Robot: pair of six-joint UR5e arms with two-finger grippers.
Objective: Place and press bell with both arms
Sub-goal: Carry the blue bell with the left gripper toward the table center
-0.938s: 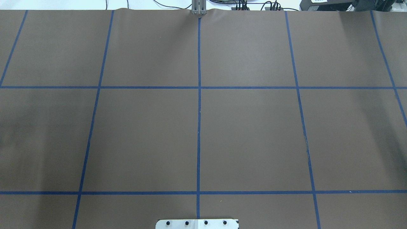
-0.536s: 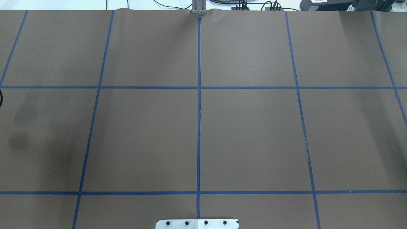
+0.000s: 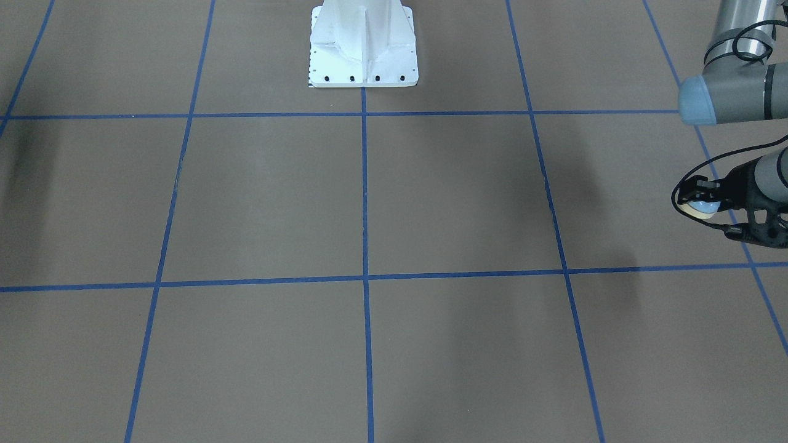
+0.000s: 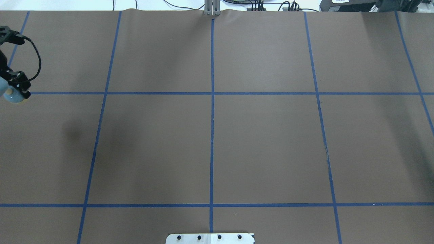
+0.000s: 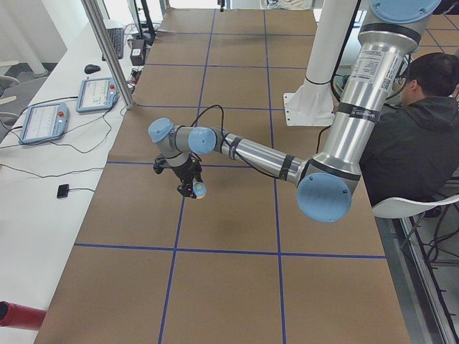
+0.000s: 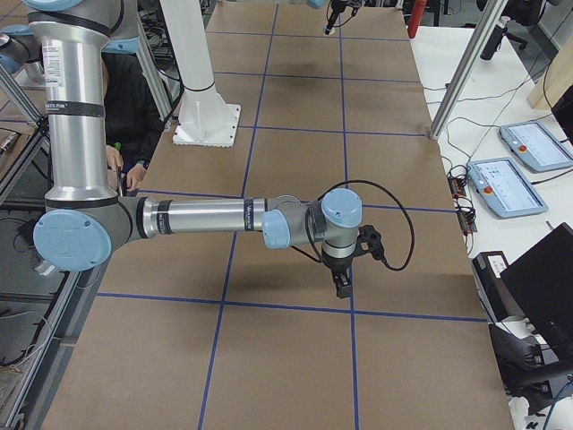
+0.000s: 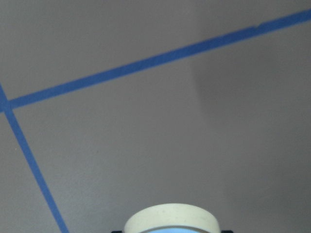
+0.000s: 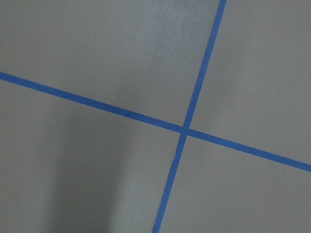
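Note:
The small light-blue bell with its cream base is held in my left gripper, which is shut on it above the table at the robot's far left. The bell also shows at the left edge of the overhead view, below the left gripper. In the left wrist view the bell's cream base and a little of its light-blue part show at the bottom edge. In the exterior left view the bell hangs from the left gripper. My right gripper shows in the exterior right view, low over the table, and at the top edge of the exterior left view; I cannot tell whether it is open or shut.
The brown table cover carries a grid of blue tape lines. The white bolted pedestal stands at the robot's side. A seated person is beside the table. Tablets lie on the side bench.
My left gripper with the bell has come into the overhead view at its left edge. Its shadow on the table has shifted to the right.

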